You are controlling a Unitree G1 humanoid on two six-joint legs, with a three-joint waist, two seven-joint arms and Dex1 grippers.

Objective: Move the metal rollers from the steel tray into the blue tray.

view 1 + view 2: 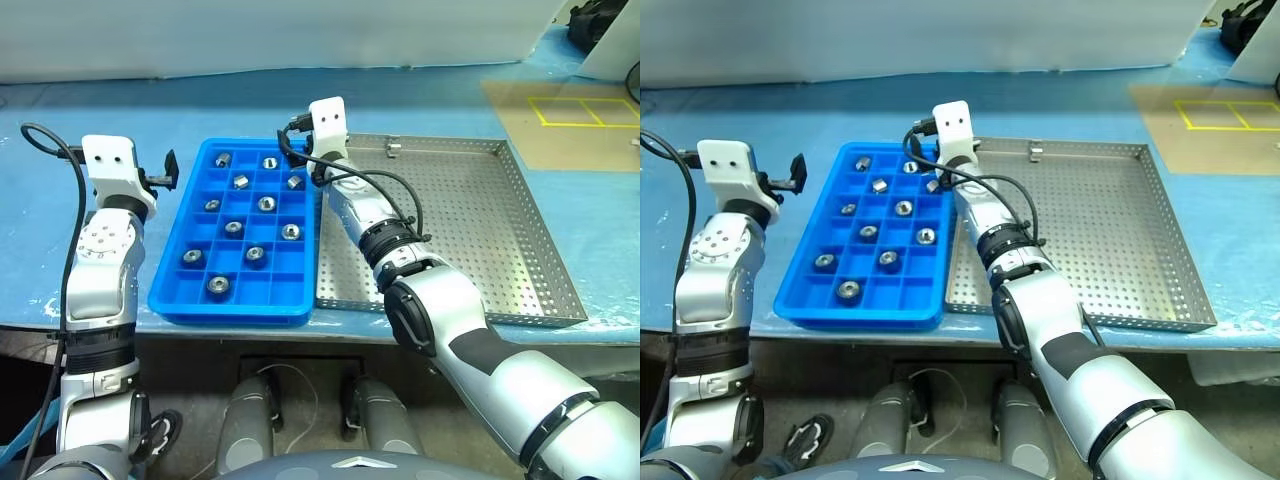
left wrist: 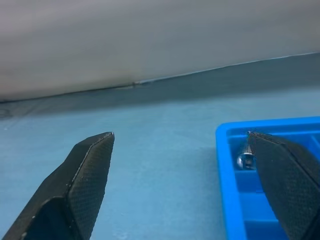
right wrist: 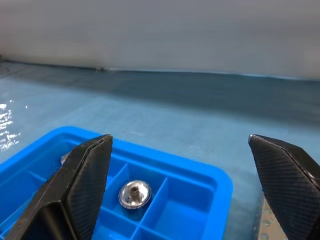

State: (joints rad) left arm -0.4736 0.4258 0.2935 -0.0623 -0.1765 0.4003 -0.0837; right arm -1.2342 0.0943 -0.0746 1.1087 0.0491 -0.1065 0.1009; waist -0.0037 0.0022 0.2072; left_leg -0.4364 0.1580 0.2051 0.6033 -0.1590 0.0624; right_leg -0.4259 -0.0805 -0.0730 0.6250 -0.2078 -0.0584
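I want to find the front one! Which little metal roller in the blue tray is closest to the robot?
The metal roller in the blue tray's nearest row, second column from the left; every other roller sits farther back.

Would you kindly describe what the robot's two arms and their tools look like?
Both arms are silver-grey with rounded segments and black joint bands. Each wrist carries a white boxy camera housing with two small dark holes. Loose black cables run along the left arm and the right arm. The left tool and right tool each have two black, tapered fingers with finely textured pads.
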